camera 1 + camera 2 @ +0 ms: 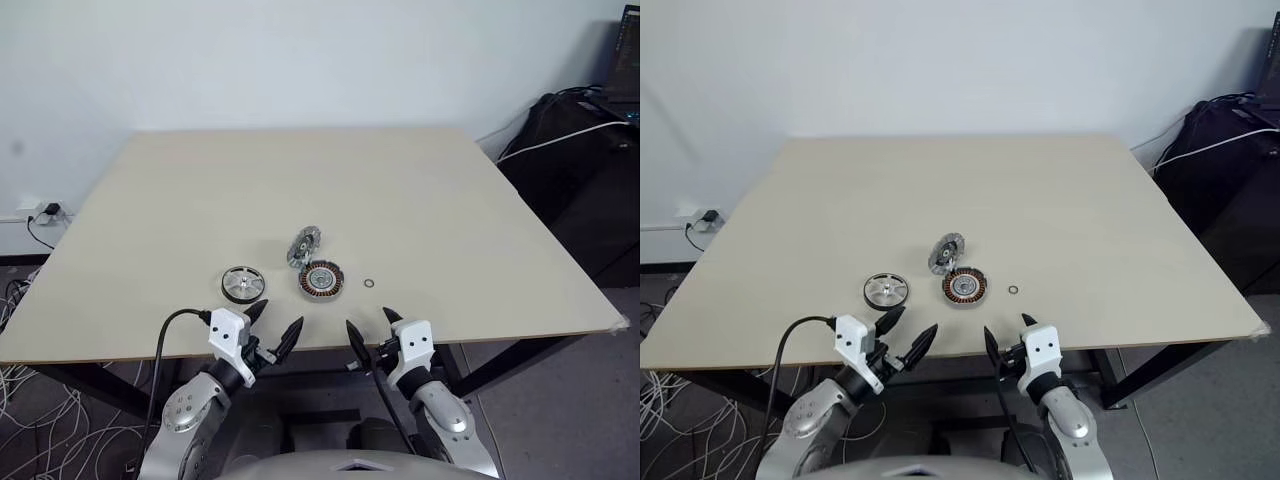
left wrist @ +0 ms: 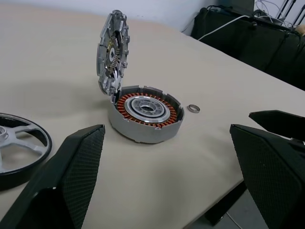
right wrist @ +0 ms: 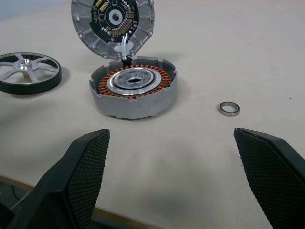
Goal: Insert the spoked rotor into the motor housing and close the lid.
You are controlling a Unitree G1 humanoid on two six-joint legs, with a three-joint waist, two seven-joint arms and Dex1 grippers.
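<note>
spoked rotor (image 2: 21, 143): cut off by the left wrist view's edge, about half showing
lid (image 1: 304, 246): too small in the head views to make out its inner face
washer ring (image 1: 368, 285): too small in the head views for detail
table (image 1: 480, 220): far corners in plain view in the head views

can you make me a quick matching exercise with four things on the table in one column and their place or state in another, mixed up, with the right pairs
Things:
1. spoked rotor
2. motor housing
3. lid
4. washer ring

Places or states:
A. stands tilted up at the housing's far edge, inner face showing
B. lies flat on the table, left of the housing
C. small loose ring, right of the housing
D. open on top, copper windings showing

Pairs: 1-B, 2-D, 3-A, 4-C
</note>
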